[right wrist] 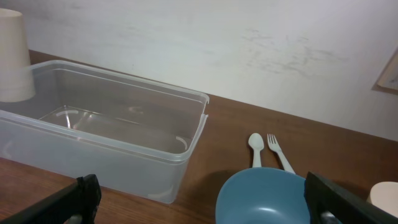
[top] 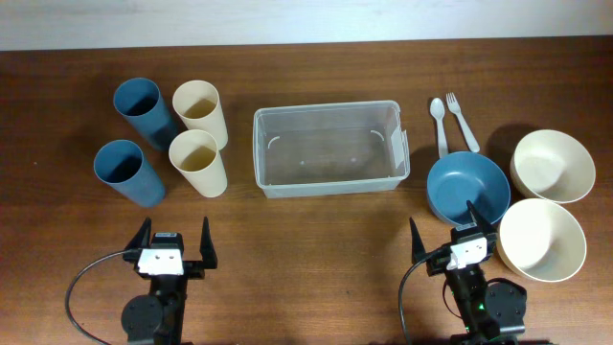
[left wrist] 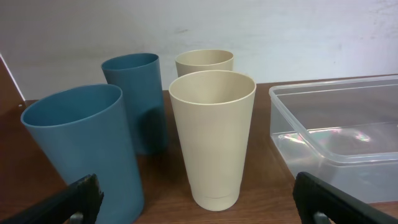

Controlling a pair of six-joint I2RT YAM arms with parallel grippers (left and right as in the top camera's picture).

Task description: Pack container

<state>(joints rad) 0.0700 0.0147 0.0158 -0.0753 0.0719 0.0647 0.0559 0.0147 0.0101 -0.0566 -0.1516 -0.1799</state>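
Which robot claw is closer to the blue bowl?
The right claw. It sits right next to the blue bowl, with one finger by its rim. The left claw is far off on the other side, near the cups.

Overhead looks straight down on the whole brown wooden table (top: 306, 283). Wrist cams sit low, close, facing the white wall (right wrist: 249, 50); both catch the clear rectangular plastic container (right wrist: 99, 155).
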